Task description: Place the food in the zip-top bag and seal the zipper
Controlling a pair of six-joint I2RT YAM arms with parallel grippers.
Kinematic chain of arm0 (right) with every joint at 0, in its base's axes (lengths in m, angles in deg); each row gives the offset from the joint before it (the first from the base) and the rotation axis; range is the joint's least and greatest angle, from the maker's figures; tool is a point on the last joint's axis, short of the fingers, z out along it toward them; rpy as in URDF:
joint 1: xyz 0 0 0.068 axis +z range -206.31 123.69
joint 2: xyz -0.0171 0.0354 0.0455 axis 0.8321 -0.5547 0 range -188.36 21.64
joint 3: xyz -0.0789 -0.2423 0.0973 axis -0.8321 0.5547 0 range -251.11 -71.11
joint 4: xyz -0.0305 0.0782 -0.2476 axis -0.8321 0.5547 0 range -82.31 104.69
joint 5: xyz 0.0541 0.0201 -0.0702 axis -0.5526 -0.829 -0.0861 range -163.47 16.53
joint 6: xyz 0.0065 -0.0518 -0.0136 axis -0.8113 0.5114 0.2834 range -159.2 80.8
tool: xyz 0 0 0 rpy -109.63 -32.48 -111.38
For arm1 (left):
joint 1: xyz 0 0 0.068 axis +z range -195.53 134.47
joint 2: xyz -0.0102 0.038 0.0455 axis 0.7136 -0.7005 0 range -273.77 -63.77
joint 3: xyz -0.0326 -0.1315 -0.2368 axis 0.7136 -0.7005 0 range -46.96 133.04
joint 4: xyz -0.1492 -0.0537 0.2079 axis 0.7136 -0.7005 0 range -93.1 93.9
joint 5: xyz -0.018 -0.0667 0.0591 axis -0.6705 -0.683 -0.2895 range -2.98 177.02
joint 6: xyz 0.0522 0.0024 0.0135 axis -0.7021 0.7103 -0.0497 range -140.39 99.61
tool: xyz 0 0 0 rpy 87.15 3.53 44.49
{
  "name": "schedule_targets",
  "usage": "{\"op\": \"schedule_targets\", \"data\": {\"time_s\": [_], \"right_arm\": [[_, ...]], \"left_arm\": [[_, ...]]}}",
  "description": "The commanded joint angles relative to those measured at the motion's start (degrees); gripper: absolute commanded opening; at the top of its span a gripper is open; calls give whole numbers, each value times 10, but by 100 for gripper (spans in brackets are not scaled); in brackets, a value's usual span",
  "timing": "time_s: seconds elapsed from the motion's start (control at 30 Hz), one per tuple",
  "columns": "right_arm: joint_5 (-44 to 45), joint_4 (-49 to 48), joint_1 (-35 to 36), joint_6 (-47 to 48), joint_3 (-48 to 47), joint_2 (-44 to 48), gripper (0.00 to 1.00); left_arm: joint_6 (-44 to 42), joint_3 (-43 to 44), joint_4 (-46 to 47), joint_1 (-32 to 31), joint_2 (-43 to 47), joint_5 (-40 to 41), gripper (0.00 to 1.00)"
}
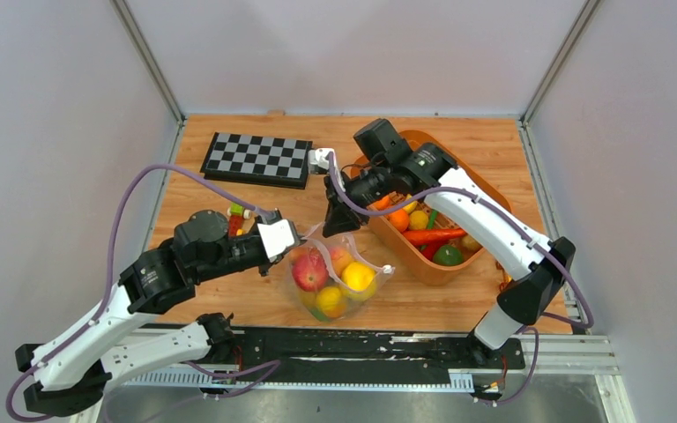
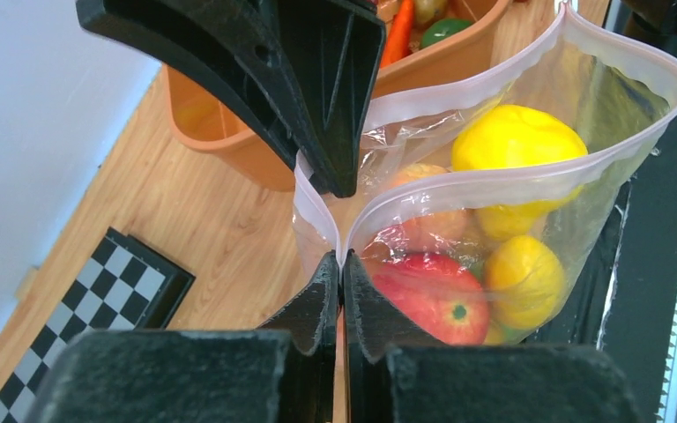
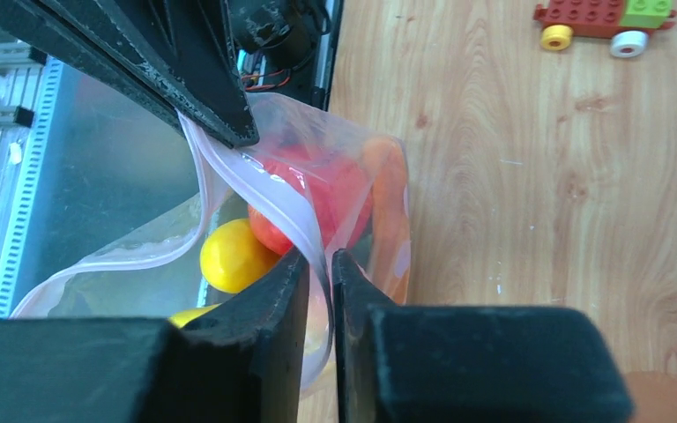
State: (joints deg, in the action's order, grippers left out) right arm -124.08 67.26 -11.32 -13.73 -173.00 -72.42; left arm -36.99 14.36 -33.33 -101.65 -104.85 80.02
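The clear zip-top bag (image 1: pixel 339 282) sits on the wooden table near the front edge, its mouth gaping. Inside lies food: a red apple (image 1: pixel 308 273) (image 2: pixel 432 300), yellow fruits (image 1: pixel 358 277) (image 2: pixel 516 141) (image 3: pixel 229 256) and a peach. My left gripper (image 1: pixel 298 240) (image 2: pixel 342 260) is shut on the zipper (image 2: pixel 494 172) at the bag's left corner. My right gripper (image 1: pixel 339 220) (image 3: pixel 320 260) is just beyond it at the same corner. Its jaws stand slightly apart, with the zipper strip (image 3: pixel 291 207) running loosely through the gap.
An orange tub (image 1: pixel 432 269) holding more toy vegetables stands right of the bag, under the right arm. A checkerboard (image 1: pixel 257 159) (image 2: pixel 97 300) lies at the back left. A small wheeled block toy (image 1: pixel 240 216) (image 3: pixel 604 18) sits behind the left gripper. A black rail (image 1: pixel 361 344) runs along the front.
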Motion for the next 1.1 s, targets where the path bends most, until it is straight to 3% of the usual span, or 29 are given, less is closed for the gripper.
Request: {"op": "schedule_targets", "data": {"time_s": [0.0, 0.07, 0.13, 0.2, 0.33, 0.47, 0.67, 0.77, 0.93, 1.07], "right_arm": [[34, -86, 1, -40, 23, 65, 21], [52, -122, 2, -57, 46, 94, 31], [102, -165, 2, -84, 73, 129, 53], [148, -206, 1, -102, 110, 176, 66], [238, -281, -4, -131, 220, 287, 80], [262, -309, -28, -174, 298, 391, 81], [195, -337, -42, -211, 390, 488, 82], [214, -333, -43, -208, 434, 533, 82], [260, -356, -48, -209, 495, 569, 82], [200, -389, -72, -222, 528, 552, 78]], "left_arm": [[8, 16, -4, 2, 7, 12, 2], [14, 11, 0, 1, 11, 20, 0], [20, 2, 13, 1, 19, 38, 0], [28, -8, 31, 1, 31, 58, 0], [51, -30, 66, 1, 57, 96, 0], [62, -39, 78, 2, 67, 113, 0], [67, -47, 88, 1, 69, 125, 0], [64, -48, 88, 2, 70, 120, 0], [65, -49, 89, 1, 75, 103, 0], [63, -47, 88, 1, 73, 98, 0]]}}
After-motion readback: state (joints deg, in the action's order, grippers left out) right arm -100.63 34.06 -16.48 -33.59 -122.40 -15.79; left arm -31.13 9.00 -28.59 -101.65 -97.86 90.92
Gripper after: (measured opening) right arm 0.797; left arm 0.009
